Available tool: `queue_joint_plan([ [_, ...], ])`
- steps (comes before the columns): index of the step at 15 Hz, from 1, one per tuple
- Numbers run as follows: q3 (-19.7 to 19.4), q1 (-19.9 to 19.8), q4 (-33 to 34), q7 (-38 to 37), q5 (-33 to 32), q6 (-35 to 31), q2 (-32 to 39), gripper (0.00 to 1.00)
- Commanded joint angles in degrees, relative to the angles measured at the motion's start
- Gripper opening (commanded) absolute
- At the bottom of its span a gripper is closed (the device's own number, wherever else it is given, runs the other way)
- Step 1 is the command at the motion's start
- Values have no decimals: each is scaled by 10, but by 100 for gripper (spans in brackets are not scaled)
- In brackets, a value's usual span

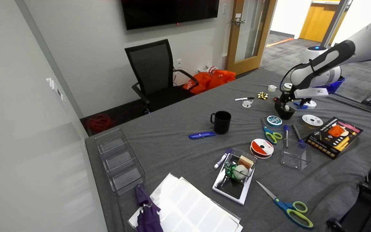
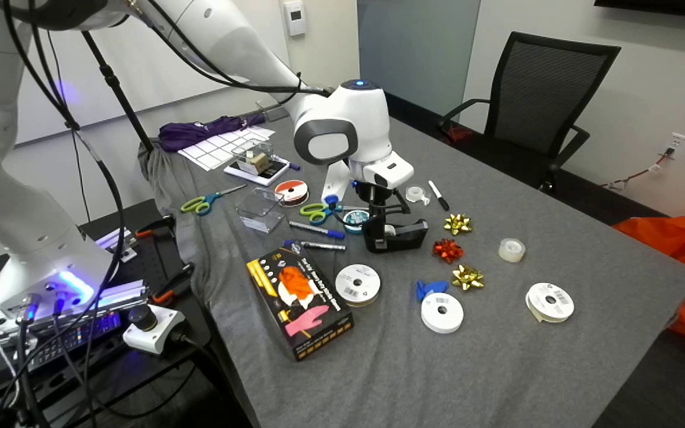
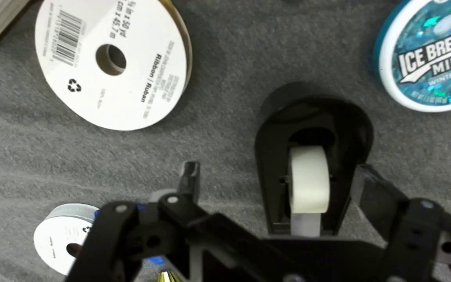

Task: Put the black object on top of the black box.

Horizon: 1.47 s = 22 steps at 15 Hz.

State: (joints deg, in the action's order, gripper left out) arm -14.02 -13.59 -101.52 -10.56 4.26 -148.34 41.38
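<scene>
Claw (image 3: 276, 176) spread wide, pointing down over black tape dispenser (image 2: 401, 240), arm (image 2: 247, 47) outstretched

this looks like an office meeting room: a dark screen (image 1: 172, 13) hangs on the wall (image 1: 85, 42) behind a black mesh-backed armchair (image 1: 155, 69), a glass-paned wooden door (image 1: 250, 37) stands near it, patterned carpet (image 1: 277, 53) lies beyond, and grey cloth (image 2: 378, 368) drapes the surface (image 1: 172, 151).

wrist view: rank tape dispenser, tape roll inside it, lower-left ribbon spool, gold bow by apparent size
1. Tape dispenser
2. Tape roll and ribbon spool: unsure, the spool is partly hidden
3. Gold bow: just a sliver shows
</scene>
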Motion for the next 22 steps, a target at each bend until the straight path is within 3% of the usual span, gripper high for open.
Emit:
queue_joint_plan([
  [1,24,-13,-6,21,12,-39,15,100],
  [8,85,-53,-6,81,62,-86,33,100],
  [9,93,-61,-5,94,65,-94,35,75],
  [11,97,-66,-4,103,66,-91,35,68],
  [14,91,-65,-1,99,62,-80,35,45],
  [22,77,-58,-16,97,50,-21,-2,43],
])
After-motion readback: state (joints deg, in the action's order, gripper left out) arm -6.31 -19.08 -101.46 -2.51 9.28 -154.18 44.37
